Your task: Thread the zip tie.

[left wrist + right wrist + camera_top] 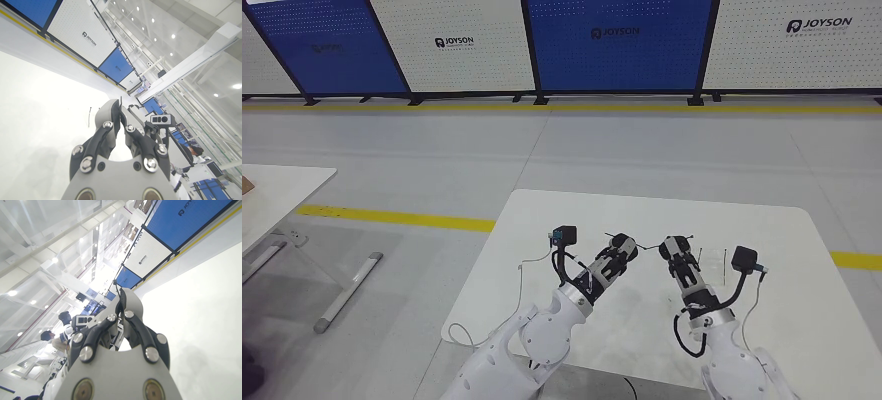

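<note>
Two black zip ties are clamped by the middle (one per gripper). Both tips face each other, near together above the table (762, 230); the tail must travel toward the head.

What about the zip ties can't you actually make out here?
Left wrist view: zip tie beyond its tip; pads hide it.
Right wrist view: most of the strap below the head; fingers hide it.
Top view: whether they're threaded; too small between left gripper and right gripper.
</note>
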Motion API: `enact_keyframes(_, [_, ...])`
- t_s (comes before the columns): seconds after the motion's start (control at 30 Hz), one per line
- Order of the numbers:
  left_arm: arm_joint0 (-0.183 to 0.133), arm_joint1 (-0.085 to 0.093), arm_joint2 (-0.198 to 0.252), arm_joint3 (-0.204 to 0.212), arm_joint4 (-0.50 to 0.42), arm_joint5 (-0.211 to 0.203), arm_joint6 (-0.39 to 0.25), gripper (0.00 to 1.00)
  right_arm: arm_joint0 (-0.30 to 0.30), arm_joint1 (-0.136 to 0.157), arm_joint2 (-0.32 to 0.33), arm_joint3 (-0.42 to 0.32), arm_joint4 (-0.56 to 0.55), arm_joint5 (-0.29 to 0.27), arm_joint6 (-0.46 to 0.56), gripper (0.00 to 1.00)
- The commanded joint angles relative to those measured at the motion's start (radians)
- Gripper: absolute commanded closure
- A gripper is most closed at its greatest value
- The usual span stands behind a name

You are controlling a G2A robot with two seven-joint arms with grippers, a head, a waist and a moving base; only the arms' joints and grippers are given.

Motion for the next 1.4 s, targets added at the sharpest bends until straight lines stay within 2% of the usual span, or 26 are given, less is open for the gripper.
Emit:
enact_keyframes(0.0, [0.000, 0.000, 0.000, 0.000, 0.000, 0.000, 0.000, 1.00, -0.001, -0.001, 0.003, 0.000, 0.001, -0.002, 0.000, 1.00])
enact_keyframes(0.83, [0.000, 0.000, 0.000, 0.000, 0.000, 0.000, 0.000, 1.00, -0.017, -0.008, 0.030, -0.016, -0.001, -0.017, 0.020, 1.00])
enact_keyframes(1.37, [0.000, 0.000, 0.000, 0.000, 0.000, 0.000, 0.000, 1.00, -0.004, -0.016, 0.021, -0.004, -0.014, 0.002, 0.043, 1.00])
